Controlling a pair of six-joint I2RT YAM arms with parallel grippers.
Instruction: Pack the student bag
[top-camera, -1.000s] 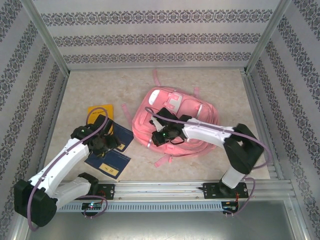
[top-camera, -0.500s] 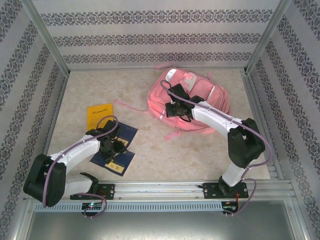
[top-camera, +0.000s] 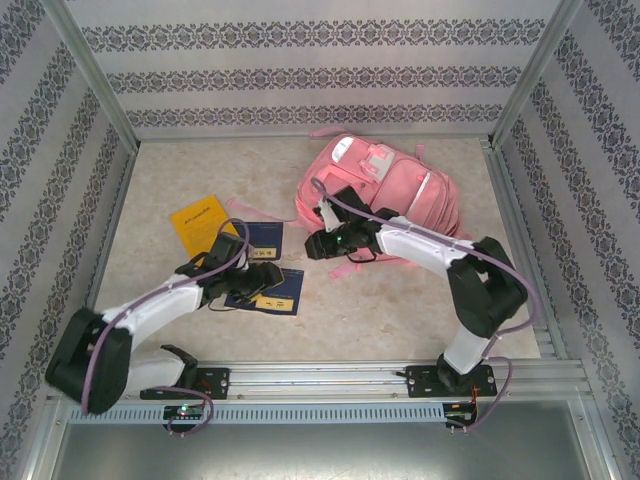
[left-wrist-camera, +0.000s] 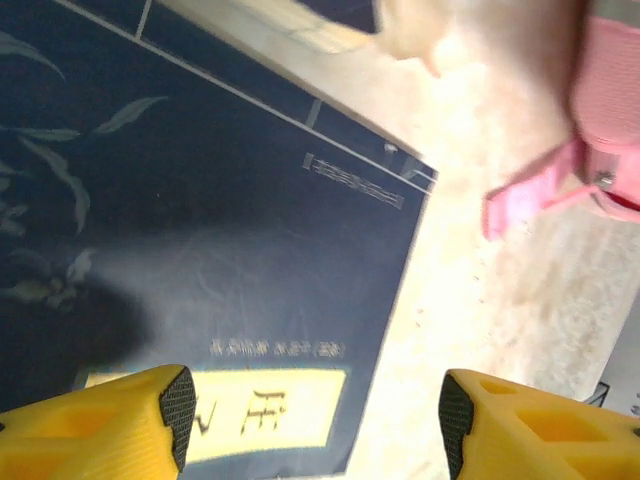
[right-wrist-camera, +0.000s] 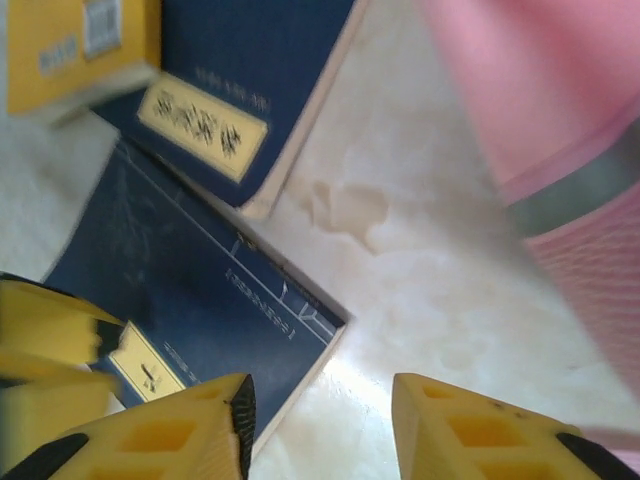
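The student bag (top-camera: 400, 195), a large pink backpack, lies flat at the back right of the table, its edge showing in the right wrist view (right-wrist-camera: 560, 120). My right gripper (top-camera: 316, 244) (right-wrist-camera: 320, 430) hovers open just off the bag's left side, over bare table beside a dark blue book (right-wrist-camera: 190, 290). My left gripper (top-camera: 268, 278) (left-wrist-camera: 315, 420) is open low over that near dark blue book (top-camera: 278, 293) (left-wrist-camera: 200, 230), straddling its right edge without holding it. A pink bag strap (left-wrist-camera: 530, 195) lies to the right of the book.
A second dark blue book (top-camera: 264, 238) (right-wrist-camera: 250, 80) and a yellow book (top-camera: 198, 222) (right-wrist-camera: 70, 45) lie left of the bag. Metal frame posts and patterned walls enclose the beige table (top-camera: 400, 310). The two grippers are close together near the middle.
The right gripper dragged the bag to the back right, then opened and came off it to the left. The left gripper and both blue books shifted right.
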